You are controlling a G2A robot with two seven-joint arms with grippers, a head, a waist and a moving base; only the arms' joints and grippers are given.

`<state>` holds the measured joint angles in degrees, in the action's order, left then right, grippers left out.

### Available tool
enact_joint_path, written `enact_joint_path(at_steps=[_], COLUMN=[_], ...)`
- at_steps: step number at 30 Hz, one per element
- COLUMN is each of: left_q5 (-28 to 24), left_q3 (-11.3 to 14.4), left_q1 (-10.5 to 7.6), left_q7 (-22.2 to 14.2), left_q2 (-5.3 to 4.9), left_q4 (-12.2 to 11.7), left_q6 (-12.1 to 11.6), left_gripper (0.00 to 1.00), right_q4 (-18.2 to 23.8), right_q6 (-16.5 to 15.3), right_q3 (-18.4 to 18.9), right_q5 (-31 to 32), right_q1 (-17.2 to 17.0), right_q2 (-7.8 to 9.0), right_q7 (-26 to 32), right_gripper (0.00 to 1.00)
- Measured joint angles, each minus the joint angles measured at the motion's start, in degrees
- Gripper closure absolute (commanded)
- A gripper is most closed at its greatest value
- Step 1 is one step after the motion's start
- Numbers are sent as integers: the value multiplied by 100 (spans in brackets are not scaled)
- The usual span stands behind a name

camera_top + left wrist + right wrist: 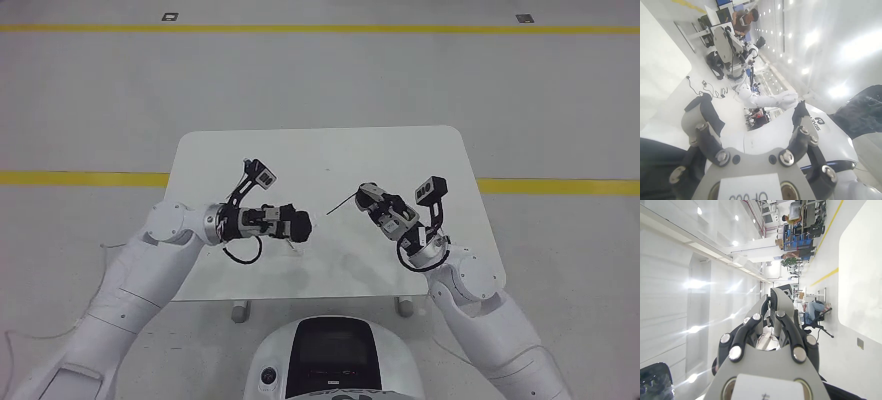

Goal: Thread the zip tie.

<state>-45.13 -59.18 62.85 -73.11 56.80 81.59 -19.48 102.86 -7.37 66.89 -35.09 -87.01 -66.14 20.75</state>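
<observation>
Likely light, springy zip tie [340,206] clamped in right gripper [362,194]; left gripper [302,228], spread empty near it, should pinch its tip.

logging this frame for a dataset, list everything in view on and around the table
zip tie: 1, black, held above the table, free end pointing toward the left gripper
table: 1, white, under both arms
floor lines: 2, yellow, one beyond the table, one showing at the table's two sides
floor plates: 2, grey, set in the floor by the far yellow line
left gripper: 1, grey and black, open, nothing between its fingers, above the table
right gripper: 1, grey and black, shut on the zip tie, above the table facing the left gripper
</observation>
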Motion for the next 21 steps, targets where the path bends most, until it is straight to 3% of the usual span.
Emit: enact_joint_path(at_steps=[5, 7, 12, 18, 21], left_q5=[-27, -4, -94, 168, 167], left_q3=[-21, -70, -293, -581, -583], left_q1=[15, 114, 337, 507, 508], left_q7=[38, 349, 794, 959, 955], left_q2=[7, 42, 246, 548, 551], left_q4=[-1, -15, -69, -244, -249], left_q6=[0, 0, 0, 0, 0], left_gripper=[0, 0, 0, 0, 0], right_q4=[3, 58, 69, -60, -68], right_q6=[6, -95, -549, -753, -770], right_q3=[-2, -50, -387, -700, -712], right_q5=[43, 339, 1227, 2220, 2335], right_q1=[-5, -34, -113, -109, -100], right_q2=[-2, -22, -131, -240, -244], right_q7=[-41, -349, -1466, -2402, -2429], right_gripper=[100, 100, 100, 100, 100])
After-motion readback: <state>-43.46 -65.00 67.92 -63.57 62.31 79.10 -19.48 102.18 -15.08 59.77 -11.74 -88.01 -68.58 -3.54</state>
